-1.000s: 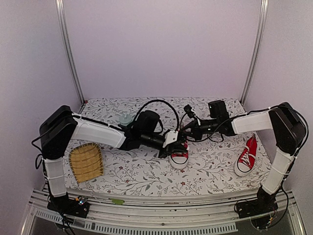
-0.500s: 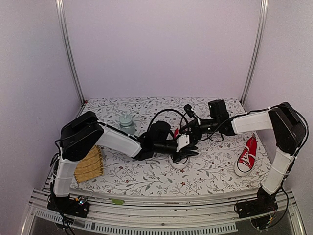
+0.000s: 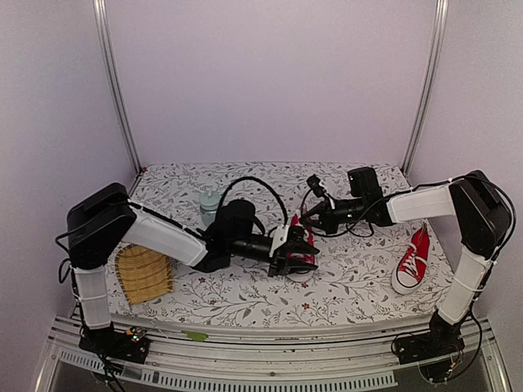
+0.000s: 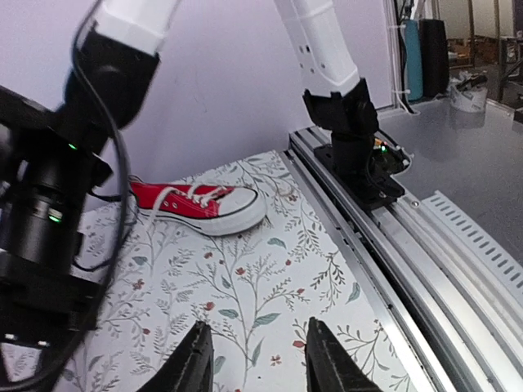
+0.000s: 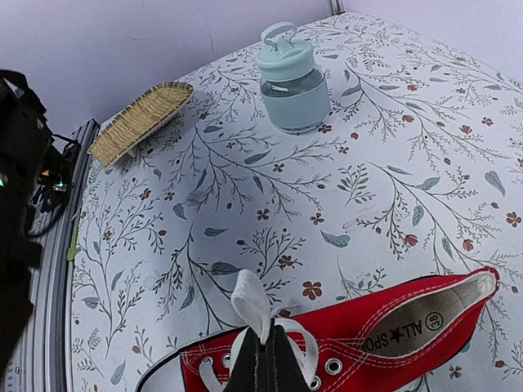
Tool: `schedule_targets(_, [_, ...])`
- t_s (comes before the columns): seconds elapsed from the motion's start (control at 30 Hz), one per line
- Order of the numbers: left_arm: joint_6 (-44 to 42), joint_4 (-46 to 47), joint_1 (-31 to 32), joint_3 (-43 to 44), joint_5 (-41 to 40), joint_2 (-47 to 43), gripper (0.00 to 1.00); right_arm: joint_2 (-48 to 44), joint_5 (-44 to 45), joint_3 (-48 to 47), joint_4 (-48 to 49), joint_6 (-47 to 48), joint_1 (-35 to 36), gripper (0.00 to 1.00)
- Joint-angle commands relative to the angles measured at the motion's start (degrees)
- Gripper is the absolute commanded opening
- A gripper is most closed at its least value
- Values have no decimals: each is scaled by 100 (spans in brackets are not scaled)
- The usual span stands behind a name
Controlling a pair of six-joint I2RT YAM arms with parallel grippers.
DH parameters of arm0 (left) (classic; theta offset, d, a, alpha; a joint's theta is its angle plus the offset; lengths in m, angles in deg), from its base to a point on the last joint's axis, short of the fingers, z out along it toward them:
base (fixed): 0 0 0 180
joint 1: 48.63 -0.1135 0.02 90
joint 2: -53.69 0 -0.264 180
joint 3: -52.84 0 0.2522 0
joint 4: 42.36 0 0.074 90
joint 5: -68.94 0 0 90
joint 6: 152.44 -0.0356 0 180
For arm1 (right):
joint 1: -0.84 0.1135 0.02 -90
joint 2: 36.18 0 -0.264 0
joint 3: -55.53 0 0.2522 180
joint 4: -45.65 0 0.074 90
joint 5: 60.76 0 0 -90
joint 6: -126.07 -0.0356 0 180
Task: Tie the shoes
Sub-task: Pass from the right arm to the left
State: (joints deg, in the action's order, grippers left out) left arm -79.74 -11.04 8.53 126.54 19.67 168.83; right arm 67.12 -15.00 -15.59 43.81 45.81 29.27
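Observation:
One of the shoes (image 3: 301,266) lies mid-table, toe towards the arms; it is red (image 5: 392,327) with white laces. The lace loop (image 5: 257,302) stands up from it, and my right gripper (image 5: 265,347) is shut on that loop, over the shoe (image 3: 307,219). My left gripper (image 3: 299,247) hovers over this shoe's front part. It is open, with only the floral cloth showing between its fingers (image 4: 198,359). The other shoe (image 3: 411,261) lies at the right (image 4: 200,204), untouched, with loose laces.
A pale blue lidded bottle (image 3: 211,200) stands behind the left arm (image 5: 292,77). A wicker tray (image 3: 143,272) lies at the left front (image 5: 139,122). The metal rail (image 4: 392,237) runs along the table's near edge, by the right arm's base (image 4: 351,139).
My left gripper's jaws have opened from shut. The left arm swung right, then drew back a little. The right gripper has held still on the lace.

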Motion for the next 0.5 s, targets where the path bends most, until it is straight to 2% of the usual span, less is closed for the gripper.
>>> schedule_targets(0.0, [-883, -634, -635, -298, 306, -1057, 31, 59, -83, -28, -82, 109, -21, 1])
schedule_targets(0.07, [-865, -799, -928, -459, 413, -1219, 24, 78, -59, -37, -108, 177, -21, 1])
schedule_targets(0.13, [-615, -779, -1247, -455, 579, -1164, 24, 96, -68, -69, -156, 276, -23, 1])
schedule_targets(0.37, [-338, -1069, -1582, 583, 654, 3, 50, 190, -250, -206, -315, 639, 101, 1])
schedule_targets(0.47, [-302, -1179, -1577, 919, 636, 280, 56, 285, -373, -306, -400, 835, 160, 1])
